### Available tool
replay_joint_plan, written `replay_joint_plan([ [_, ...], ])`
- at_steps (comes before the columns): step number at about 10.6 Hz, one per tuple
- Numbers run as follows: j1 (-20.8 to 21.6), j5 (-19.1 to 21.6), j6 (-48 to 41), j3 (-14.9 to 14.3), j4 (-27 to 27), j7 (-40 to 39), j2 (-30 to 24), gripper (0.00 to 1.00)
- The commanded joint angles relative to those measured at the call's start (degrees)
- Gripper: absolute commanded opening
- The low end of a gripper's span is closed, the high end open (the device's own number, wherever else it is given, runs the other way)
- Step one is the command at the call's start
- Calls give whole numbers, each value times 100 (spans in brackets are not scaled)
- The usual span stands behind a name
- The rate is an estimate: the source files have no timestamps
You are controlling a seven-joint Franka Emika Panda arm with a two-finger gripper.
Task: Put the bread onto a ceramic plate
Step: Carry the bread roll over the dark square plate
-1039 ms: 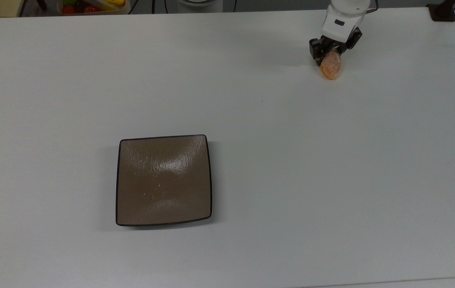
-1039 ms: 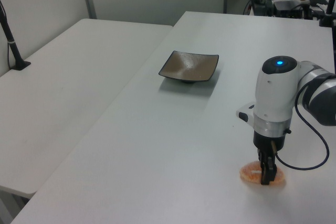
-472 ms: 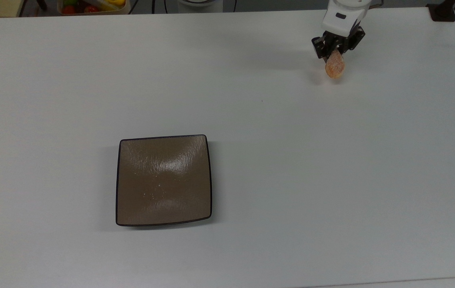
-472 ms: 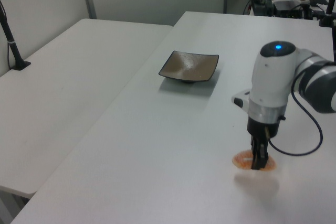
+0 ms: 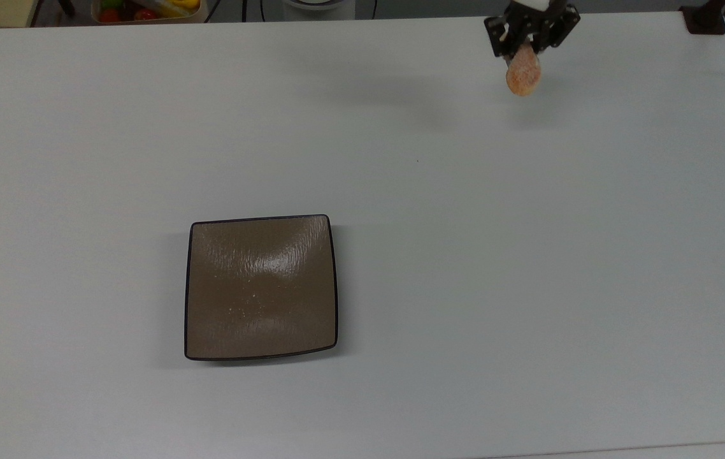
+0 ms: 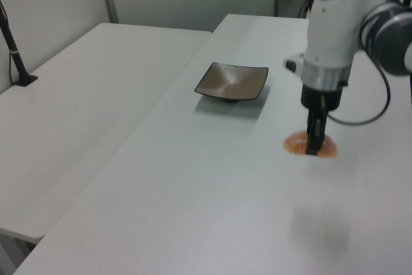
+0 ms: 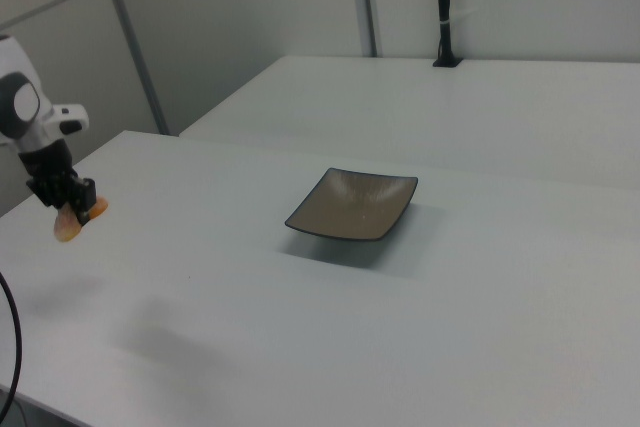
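Well above table (image 5: 401, 159), end effector (image 5: 526, 46) vertical, clamped on bread (image 5: 523, 75).

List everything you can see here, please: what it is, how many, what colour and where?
bread: one, orange-tan, held in the air above the table near the top view's upper right, clear of its shadow.
ceramic plate: one, square, glossy brown with a dark rim, resting on the table toward the top view's lower left, nothing on it.
table: white, carrying the plate; a second white table stands beside it at the left view's left.
container of colourful items: one, at the top view's upper left edge, beyond the table.
black post: one, on the far table in the right view.
gripper: one, black, on a white arm, shut on the bread.
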Motion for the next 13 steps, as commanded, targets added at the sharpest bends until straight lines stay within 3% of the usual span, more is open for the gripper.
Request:
replay_joint_plan([
  [1,-123,469,-1028,-535,541,-615,-344,25],
  [4,-492,629,-1812,-949,991,-1423,-572,25],
  [8,-1238,629,-1796,-1038,1000,-2409,-626,25],
  [13,-2030,620,-1307,-1038,1737,-3359,215,26],
])
